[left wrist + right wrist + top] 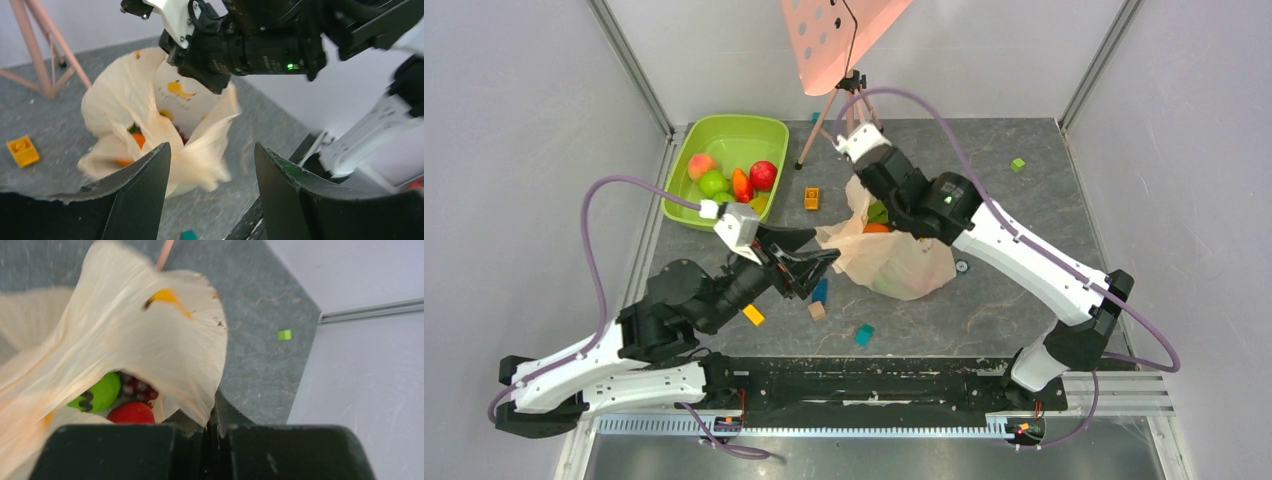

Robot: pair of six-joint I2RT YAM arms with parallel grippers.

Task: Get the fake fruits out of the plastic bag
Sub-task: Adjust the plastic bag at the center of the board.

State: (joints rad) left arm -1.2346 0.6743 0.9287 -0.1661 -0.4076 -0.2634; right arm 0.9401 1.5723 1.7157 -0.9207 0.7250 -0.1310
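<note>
**Plastic bag at mid-table: right fingers clamped on it, left fingers spread at its left edge.**
Left of and beyond the bag, the green tub contains a peach, a green fruit and a red apple. Just left of the bag, the left fingers stand apart with nothing between them, tips toward the bag. Inside the bag lie a second green fruit, a grape bunch and a red fruit. At the bag's upper rim, the right fingers are clenched on the film.
</note>
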